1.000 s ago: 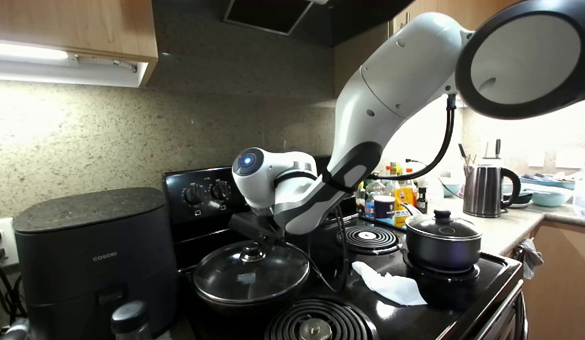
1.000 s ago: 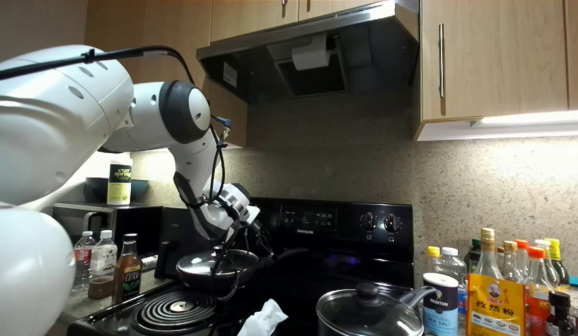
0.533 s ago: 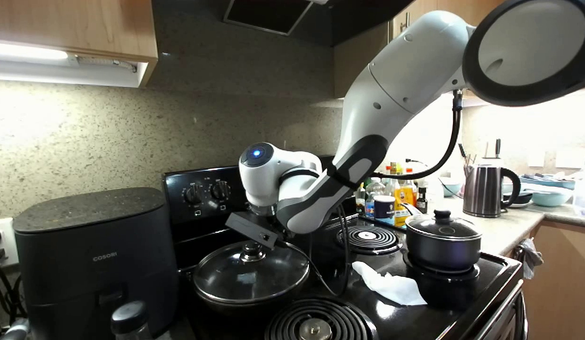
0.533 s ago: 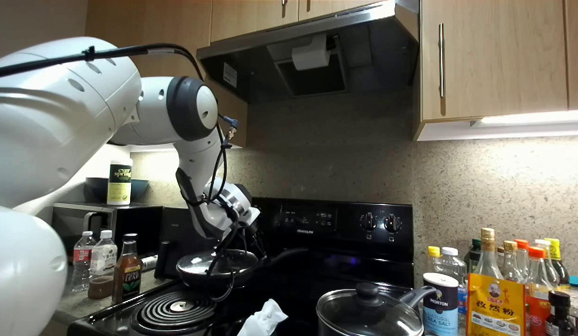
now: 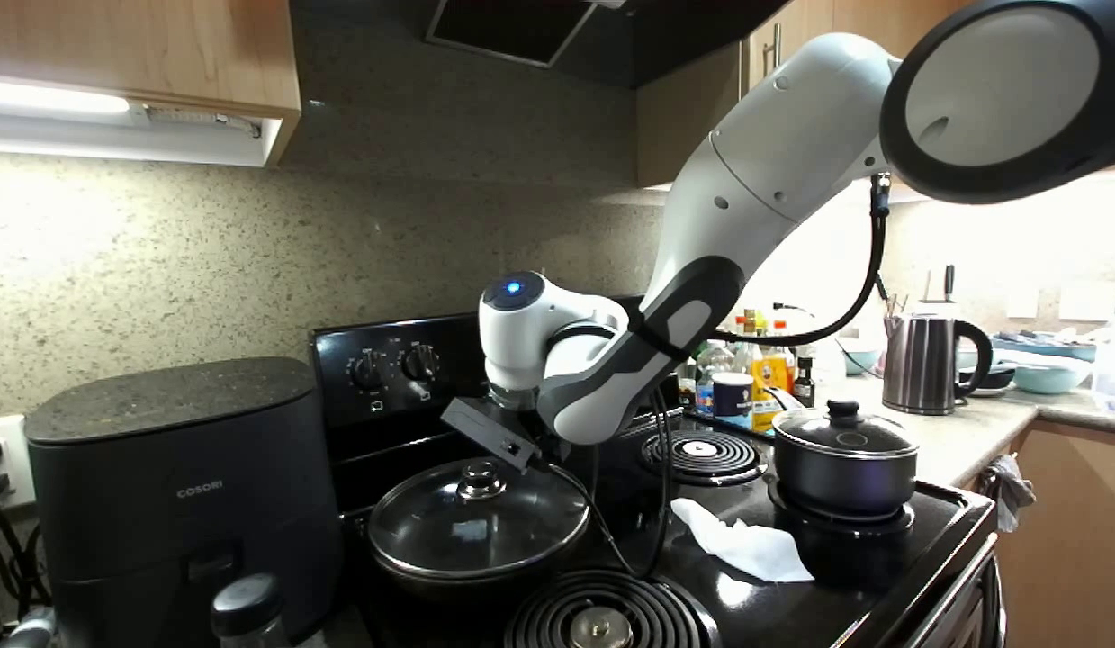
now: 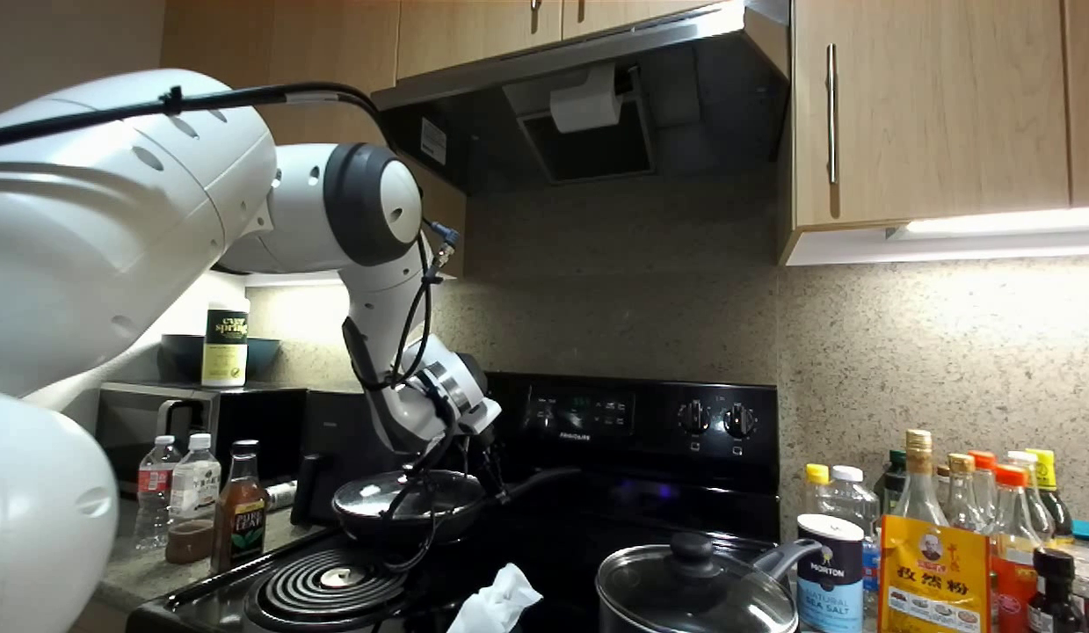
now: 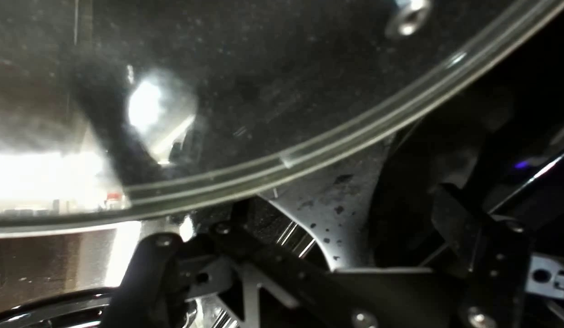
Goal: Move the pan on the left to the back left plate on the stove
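So the lidded pan (image 5: 472, 540) is sitting on the stove (image 5: 791, 621), just behind the front coil burner (image 6: 335, 578). Fingers (image 7: 454, 214) are spread well apart by the pan's handle (image 6: 544, 477), can't tell whether they're touching it. Crumpled white sheet (image 5: 746, 551) and smaller pot (image 5: 845, 472) are off to that coil's right.

Visible quantities: arm (image 5: 755, 171), one; stove (image 5: 773, 616), one; pan (image 5: 431, 535), one; pot (image 5: 845, 481), one; glass lids (image 5: 512, 526), two; bare coils (image 5: 602, 587), two; hood (image 6: 474, 145), one; air fryer (image 5: 184, 504), one; kettle (image 5: 921, 364), one; salt can (image 6: 830, 576), one; pouch (image 6: 935, 576), one.
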Controlling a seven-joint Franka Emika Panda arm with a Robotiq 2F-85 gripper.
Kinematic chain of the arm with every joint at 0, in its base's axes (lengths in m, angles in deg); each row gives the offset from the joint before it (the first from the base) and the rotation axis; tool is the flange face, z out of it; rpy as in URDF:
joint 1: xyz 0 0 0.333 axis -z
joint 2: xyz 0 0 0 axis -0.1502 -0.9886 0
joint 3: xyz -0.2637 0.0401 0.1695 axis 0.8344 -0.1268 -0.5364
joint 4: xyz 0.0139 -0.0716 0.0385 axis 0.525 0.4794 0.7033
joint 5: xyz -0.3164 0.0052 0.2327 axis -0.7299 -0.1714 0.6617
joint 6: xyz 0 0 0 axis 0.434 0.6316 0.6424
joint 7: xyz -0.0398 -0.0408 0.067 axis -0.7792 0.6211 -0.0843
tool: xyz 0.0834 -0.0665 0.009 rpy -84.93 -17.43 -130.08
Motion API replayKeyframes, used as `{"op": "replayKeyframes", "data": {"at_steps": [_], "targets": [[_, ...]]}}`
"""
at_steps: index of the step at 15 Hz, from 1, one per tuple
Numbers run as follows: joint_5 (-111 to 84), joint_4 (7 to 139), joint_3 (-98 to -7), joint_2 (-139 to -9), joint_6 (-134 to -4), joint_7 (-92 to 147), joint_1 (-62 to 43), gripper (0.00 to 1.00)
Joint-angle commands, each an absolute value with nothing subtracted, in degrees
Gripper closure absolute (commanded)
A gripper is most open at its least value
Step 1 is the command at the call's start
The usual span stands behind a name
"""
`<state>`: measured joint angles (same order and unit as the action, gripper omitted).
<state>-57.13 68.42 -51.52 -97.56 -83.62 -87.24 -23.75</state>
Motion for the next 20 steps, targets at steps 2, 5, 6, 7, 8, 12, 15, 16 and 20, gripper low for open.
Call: {"op": "replayKeyframes", "data": {"at_steps": [2, 5, 6, 7, 8, 12, 15, 16, 20], "targets": [[-55.49, 70.29, -50.88, -96.33, -88.76, -83.42, -23.53, 0.00], [-54.05, 69.90, -50.80, -97.54, -86.85, -80.14, -23.79, 0.00], [-53.94, 69.90, -50.50, -97.79, -86.41, -79.33, -24.04, 0.00], [-54.07, 69.84, -50.14, -98.11, -85.26, -78.56, -24.37, 0.00], [-53.89, 69.80, -50.09, -98.44, -84.19, -77.72, -24.40, 0.00], [-54.53, 69.12, -49.43, -99.42, -81.09, -76.20, -24.69, 0.32], [-55.93, 67.86, -47.64, -100.31, -81.19, -78.40, -25.83, 0.53], [-55.85, 67.45, -47.23, -100.63, -81.08, -78.74, -26.12, 0.59], [-56.40, 65.03, -45.35, -101.96, -81.05, -81.37, -27.66, 0.84]]}}
